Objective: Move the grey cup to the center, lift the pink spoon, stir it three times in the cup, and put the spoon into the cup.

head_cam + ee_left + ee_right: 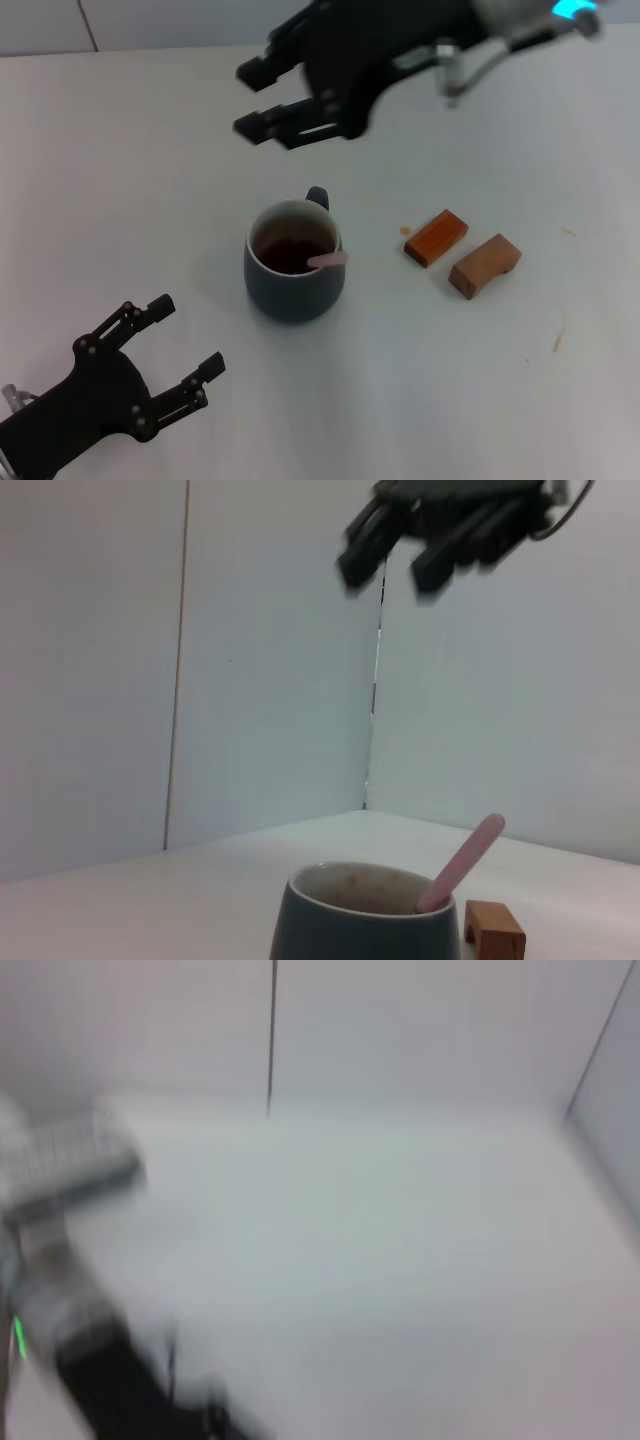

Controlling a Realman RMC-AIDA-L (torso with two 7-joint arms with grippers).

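The pink spoon (328, 260) stands in the grey cup (294, 275); my right gripper (268, 100) hangs wide, empty, beyond it, my left gripper (188, 348) wide, near-left.

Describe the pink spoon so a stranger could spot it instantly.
On the white table, find the grey cup at its middle. The pink spoon stands inside it, its pale pink handle leaning over the rim toward two brown wooden blocks, unlike anything nearby.

I saw the grey cup (293, 275) was dark blue-grey outside, cream-white inside, its liquid dark brown. The pink spoon (328, 260) showed a pale pink handle. Right of the cup, one wooden block (436, 237) was orange-brown, the other block (485, 266) lighter tan. Both grippers were black, the table (120, 180) plain white.
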